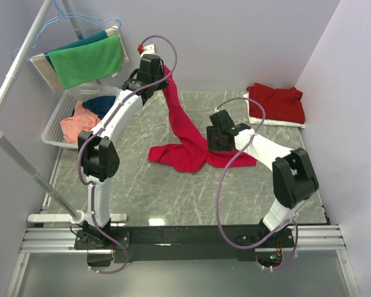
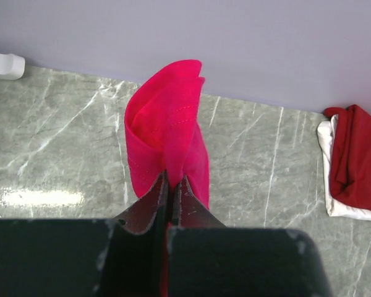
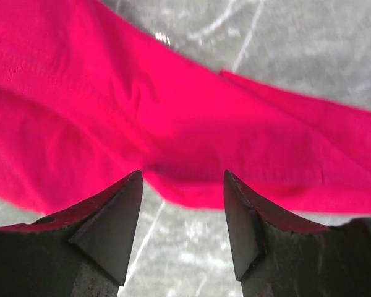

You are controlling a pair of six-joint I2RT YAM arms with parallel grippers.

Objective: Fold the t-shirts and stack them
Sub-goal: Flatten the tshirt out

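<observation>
Your left gripper (image 2: 172, 180) has its fingers pressed together on a fold of the pinkish-red t-shirt (image 1: 176, 111) and holds that end up near the back wall. The rest of the shirt hangs down and lies crumpled on the table (image 1: 142, 185). Your right gripper (image 3: 182, 185) has its fingers partly spread and grips nothing. It is poised just over the shirt's edge on the table. The maroon t-shirt (image 1: 275, 102) lies in the far right corner.

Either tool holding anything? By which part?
Left tool pinches the pinkish-red t-shirt by a bunched edge. Right tool open over it, holding nothing.
</observation>
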